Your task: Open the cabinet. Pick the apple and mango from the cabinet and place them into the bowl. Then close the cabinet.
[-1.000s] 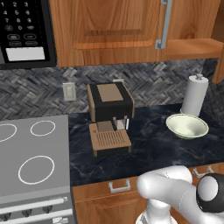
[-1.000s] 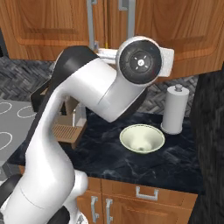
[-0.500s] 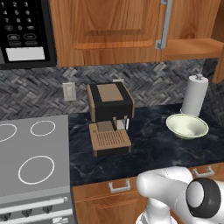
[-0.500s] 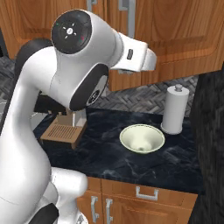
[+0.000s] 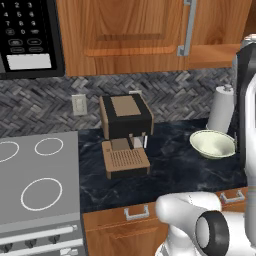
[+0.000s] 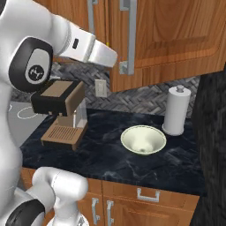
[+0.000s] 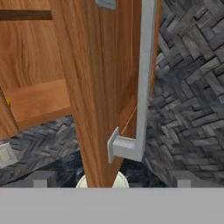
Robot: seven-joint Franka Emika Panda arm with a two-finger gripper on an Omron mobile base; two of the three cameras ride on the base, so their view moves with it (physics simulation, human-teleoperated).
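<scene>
The gripper point(image 7: 111, 181) has its fingers spread wide apart with nothing between them, and the cabinet's point(image 7: 92, 87) grey bar handle point(image 7: 142, 83) stands just ahead of it and slightly to one side, so I judge the hand has left the bar after the pull and is moving round the door's edge to the cabinet's opening. The door looks partly swung out, its edge facing the hand, with a bare shelf behind it; neither fruit can be made out. The bowl point(image 6: 143, 140) sits empty on the dark counter point(image 6: 106, 154) below the hand, beside the paper towel roll point(image 6: 176, 110), handy for dropping fruit into.
</scene>
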